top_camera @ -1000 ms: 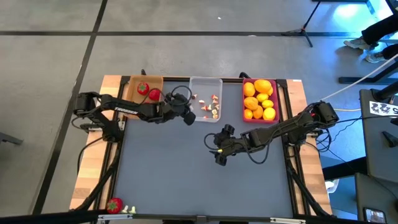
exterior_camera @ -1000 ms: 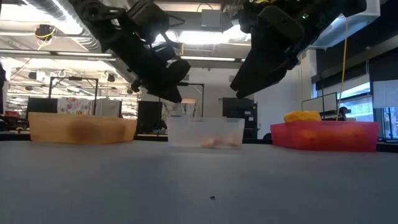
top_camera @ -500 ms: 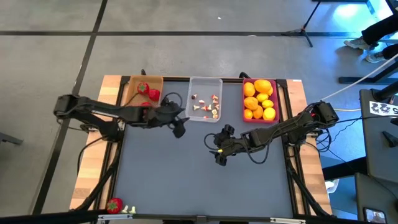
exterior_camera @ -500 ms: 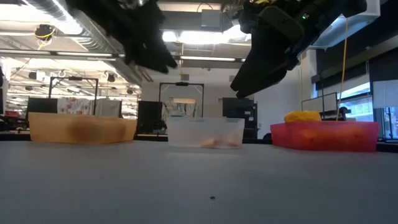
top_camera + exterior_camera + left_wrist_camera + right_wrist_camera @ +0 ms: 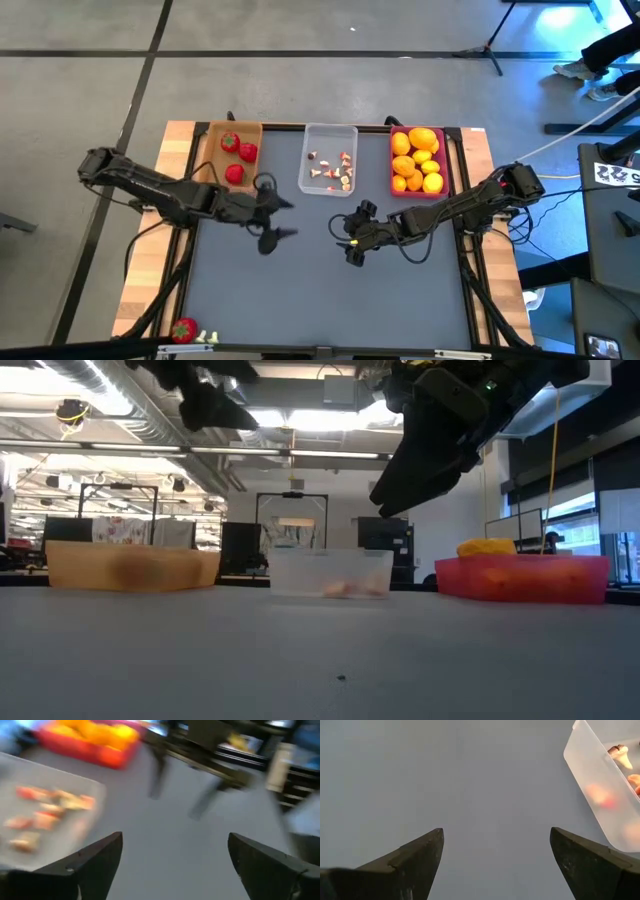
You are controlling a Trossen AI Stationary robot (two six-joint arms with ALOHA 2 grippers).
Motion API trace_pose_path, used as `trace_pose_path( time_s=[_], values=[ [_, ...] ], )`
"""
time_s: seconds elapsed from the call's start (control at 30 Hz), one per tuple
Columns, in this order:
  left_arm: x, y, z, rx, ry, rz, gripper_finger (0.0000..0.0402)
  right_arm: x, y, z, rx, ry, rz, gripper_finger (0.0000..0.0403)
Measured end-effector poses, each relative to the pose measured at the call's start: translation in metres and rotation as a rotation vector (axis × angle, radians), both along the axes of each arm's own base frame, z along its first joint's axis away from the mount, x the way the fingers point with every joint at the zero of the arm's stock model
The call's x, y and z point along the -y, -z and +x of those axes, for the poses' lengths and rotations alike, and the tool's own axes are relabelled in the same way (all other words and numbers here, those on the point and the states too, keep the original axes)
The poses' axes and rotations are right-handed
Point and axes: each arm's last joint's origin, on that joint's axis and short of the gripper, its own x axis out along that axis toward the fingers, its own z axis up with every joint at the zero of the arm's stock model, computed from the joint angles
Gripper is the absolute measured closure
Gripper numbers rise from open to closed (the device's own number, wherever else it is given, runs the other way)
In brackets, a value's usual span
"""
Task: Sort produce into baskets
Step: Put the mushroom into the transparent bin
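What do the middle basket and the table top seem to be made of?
Middle basket: probably translucent frosted plastic; the pieces inside show blurred through its wall in the right wrist view. Table top: a matte grey sheet, perhaps a mat or laminate, with no glare; pale wood shows at its side edges.

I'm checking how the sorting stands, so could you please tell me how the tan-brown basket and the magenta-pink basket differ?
The tan-brown basket holds three red strawberry-like pieces, while the magenta-pink basket holds yellow and orange fruits. The tan-brown one is sparsely filled with floor showing; the magenta-pink one is nearly packed. The tan-brown one sits on the left arm's side, the magenta-pink one on the right arm's. Both are rectangular trays on the table's far edge.
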Motion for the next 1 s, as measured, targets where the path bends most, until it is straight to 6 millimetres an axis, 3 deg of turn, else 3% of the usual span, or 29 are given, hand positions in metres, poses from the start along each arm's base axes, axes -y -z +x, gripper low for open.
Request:
trace_pose_path(
  time_s=[0.23, 0.77, 1.0],
  values=[
    [0.031, 0.007, -0.011, -0.091, 0.145, -0.215, 0.0043, 0.0, 0.0, 0.0, 0.002, -0.002, -0.002, 0.0043],
    [0.093, 0.041, -0.045, -0.417, 0.194, -0.319, 0.0043, 0.0, 0.0, 0.0, -0.001, -0.026, -0.025, 0.0042],
    [0.118, 0.052, -0.062, -0.602, 0.106, -0.581, 0.0043, 0.0, -0.001, 0.001, 0.0, -0.062, -0.06, 0.0043]
  ],
)
